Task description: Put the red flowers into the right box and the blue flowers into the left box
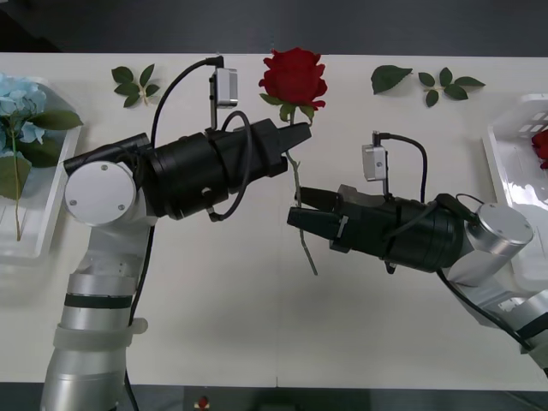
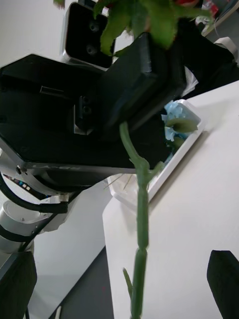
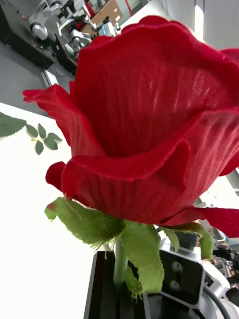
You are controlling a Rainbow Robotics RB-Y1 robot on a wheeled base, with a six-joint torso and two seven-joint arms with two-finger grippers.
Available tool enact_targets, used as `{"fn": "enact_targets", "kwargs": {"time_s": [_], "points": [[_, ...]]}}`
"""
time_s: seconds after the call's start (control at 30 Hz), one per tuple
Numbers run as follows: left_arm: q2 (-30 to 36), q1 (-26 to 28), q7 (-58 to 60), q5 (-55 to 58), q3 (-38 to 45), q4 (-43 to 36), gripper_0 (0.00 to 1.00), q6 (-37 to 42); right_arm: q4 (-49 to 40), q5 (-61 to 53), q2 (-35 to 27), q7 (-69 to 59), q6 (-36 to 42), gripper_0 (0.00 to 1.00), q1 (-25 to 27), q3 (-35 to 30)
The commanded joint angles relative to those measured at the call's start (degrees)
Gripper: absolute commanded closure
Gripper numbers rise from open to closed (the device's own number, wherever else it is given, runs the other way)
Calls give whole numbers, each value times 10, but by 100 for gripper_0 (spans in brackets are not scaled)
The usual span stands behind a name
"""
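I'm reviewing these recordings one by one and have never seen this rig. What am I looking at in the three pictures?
A two-armed robot sorts fake flowers on a white table. The wide picture looks down from above the arms; the other two come from cameras on each wrist. The left gripper is shut on a red rose just below its bloom. The right gripper, open, sits around the lower stem. At the table's left edge is a tray with blue flowers; at its right edge, a tray showing red blooms. Loose leaf sprigs lie along the far side.
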Motion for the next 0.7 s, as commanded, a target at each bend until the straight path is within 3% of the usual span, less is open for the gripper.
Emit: {"fn": "enact_targets", "kwargs": {"time_s": [0.03,0.53,0.6,0.7], "points": [[3,-6,-19,-22,-10,-8,100,-8,-21,14,0,10,0,0,-8,6],[3,-6,-19,-8,-7,-8,100,-7,-20,73,48,-19,-42,2,-20,36],[3,-6,-18,-5,-5,-8,100,-7,-19,73,55,-24,-48,12,-21,36],[3,-6,-19,-1,-2,-8,100,-7,-20,72,63,-30,-55,42,-22,36]]}}
